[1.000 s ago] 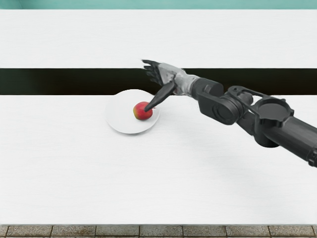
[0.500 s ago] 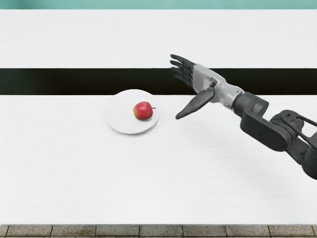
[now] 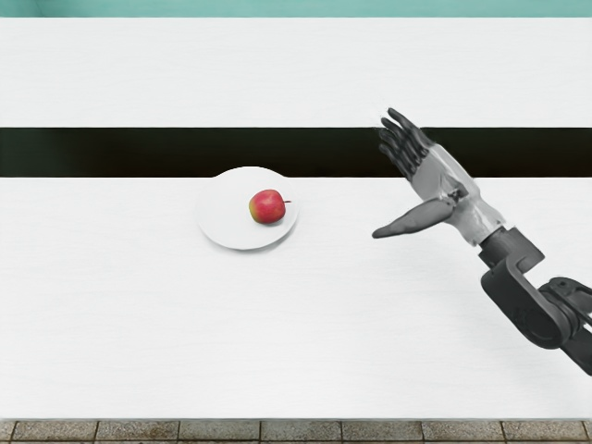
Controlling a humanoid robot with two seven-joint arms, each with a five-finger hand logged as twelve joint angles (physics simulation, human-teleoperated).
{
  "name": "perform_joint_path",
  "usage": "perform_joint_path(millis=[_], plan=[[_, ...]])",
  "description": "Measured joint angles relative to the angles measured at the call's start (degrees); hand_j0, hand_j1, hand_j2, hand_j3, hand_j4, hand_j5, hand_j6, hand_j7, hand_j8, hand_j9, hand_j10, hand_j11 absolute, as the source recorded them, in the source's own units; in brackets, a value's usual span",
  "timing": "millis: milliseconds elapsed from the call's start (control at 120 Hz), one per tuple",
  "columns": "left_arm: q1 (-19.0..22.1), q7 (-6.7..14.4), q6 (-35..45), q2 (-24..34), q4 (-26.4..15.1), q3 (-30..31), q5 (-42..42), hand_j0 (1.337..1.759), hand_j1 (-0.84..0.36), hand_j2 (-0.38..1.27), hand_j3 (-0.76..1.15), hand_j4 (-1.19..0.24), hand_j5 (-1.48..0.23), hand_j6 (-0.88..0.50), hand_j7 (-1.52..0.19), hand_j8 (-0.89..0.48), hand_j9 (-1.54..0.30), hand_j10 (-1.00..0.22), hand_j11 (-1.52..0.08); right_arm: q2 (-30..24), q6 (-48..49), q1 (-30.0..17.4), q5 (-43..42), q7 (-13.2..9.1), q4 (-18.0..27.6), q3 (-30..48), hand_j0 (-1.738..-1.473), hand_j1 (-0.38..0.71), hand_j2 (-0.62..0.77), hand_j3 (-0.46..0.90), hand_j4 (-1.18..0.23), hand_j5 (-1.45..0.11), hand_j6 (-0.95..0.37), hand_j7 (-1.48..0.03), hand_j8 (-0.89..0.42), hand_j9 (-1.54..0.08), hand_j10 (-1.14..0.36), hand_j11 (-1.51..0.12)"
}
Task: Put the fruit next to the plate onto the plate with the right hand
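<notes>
A red apple (image 3: 267, 206) rests on the white plate (image 3: 222, 222), towards the plate's right half, with its stem pointing right. My right hand (image 3: 400, 176) hovers well to the right of the plate, apart from the apple. Its fingers are spread upward and its thumb sticks out to the left; it holds nothing. The right arm (image 3: 527, 287) enters from the lower right edge.
The white table (image 3: 277, 333) is split by a dark gap (image 3: 139, 151) running across behind the plate. A second white surface (image 3: 185, 74) lies beyond the gap. A tiled floor strip shows along the bottom edge.
My right hand has moved away from the apple on the plate and drawn back to the right, rising and spreading open. The apple has stayed still on the plate.
</notes>
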Motion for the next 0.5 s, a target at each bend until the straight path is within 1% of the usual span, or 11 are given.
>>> perform_joint_path(millis=[167, 300, 500], plan=[[0.0, 0.0, 0.0, 0.0, 0.0, 0.0, 0.0, 1.658, 0.34, 0.0, 0.0, -0.01, -0.01, -0.01, -0.01, -0.01, -0.01, -0.01, -0.01, -2.51, 0.0, -2.94, -0.05, 0.61, -0.72, 0.35, -1.658, -0.35, 0.0, 0.0, 0.0, 0.0, 0.0, 0.0, 0.0, 0.0, 0.0, 0.0], [0.0, 0.0, 0.0, 0.0, 0.01, 0.0, 0.0, 1.658, 0.34, 0.0, 0.0, -0.01, -0.01, -0.01, -0.01, -0.01, -0.01, -0.01, -0.01, -4.46, 0.02, -4.73, -0.03, 0.72, -3.19, 0.36, -1.658, -0.35, 0.0, 0.0, 0.0, 0.0, 0.0, 0.0, 0.0, 0.0, 0.0, 0.0], [0.0, 0.0, 0.0, 0.0, -0.01, 0.0, 0.0, 1.658, 0.34, 0.0, 0.0, -0.01, -0.01, -0.01, -0.01, -0.01, -0.01, -0.01, -0.01, -10.06, 3.84, -5.75, 0.05, 0.76, -4.28, 0.77, -1.658, -0.35, 0.0, 0.0, 0.0, 0.0, 0.0, 0.0, 0.0, 0.0, 0.0, 0.0]])
